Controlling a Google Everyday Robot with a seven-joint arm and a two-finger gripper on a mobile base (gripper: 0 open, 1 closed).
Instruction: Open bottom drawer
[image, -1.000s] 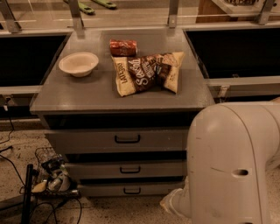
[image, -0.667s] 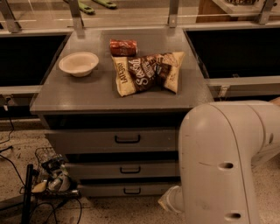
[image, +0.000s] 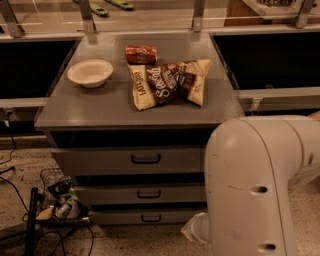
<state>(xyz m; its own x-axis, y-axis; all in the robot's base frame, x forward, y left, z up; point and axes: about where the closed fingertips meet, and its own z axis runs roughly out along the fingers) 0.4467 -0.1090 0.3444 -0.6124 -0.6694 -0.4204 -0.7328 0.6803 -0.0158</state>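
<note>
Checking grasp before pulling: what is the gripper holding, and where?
Cannot tell: the gripper sits low beside the bottom drawer, mostly behind the arm. The handle is free.

bottom drawer (image: 145, 216) — slim grey front, shut — gripper partly in view

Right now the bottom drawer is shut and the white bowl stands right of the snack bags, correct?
No: the camera view shows the white bowl left of the snack bags. The bottom drawer is shut. The gripper is partly hidden behind the white arm, lower right.
</note>
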